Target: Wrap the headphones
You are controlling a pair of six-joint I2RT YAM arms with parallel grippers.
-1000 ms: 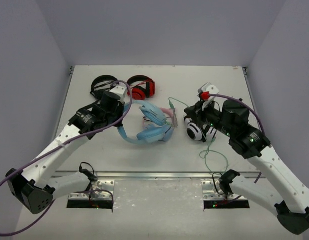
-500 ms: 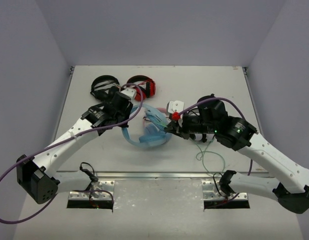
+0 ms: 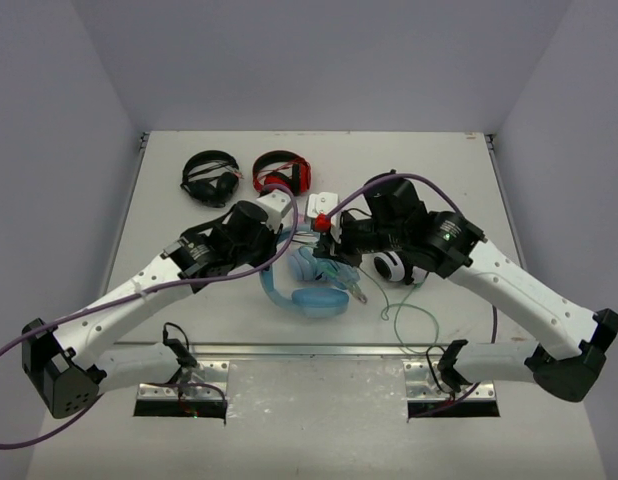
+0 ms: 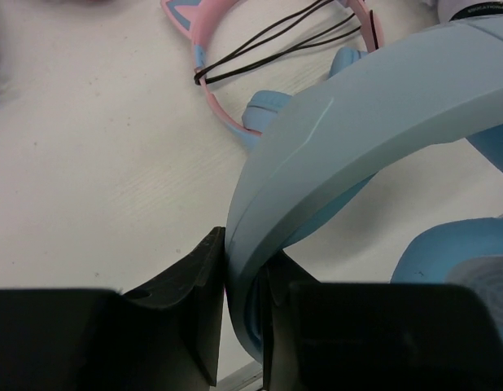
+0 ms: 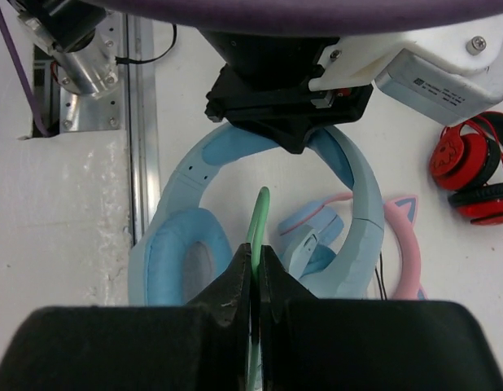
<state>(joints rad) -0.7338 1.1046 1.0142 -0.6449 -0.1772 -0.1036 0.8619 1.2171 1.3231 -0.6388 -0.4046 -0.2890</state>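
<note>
As both our arms stretch inward, our left gripper (image 4: 240,281) pinches the headphones (image 4: 357,106) and our right gripper (image 5: 255,259) pinches the cable (image 5: 260,205).

headphones (image 3: 314,300): light blue | cable (image 5: 258,213): light green | cat-ear headphones (image 5: 404,252): pink and blue

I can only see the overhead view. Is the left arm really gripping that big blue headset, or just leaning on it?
Observer: Gripping. The left wrist view shows the left tool shut on the wide headband of the blue headphones.
Visitor: And the right arm?
Observer: Its wrist view shows the right tool pinching the light-green cable.
Visitor: Anything hidden beneath the arms?
Observer: Pink cat-ear headphones lying on the table beside the blue ones.
</note>
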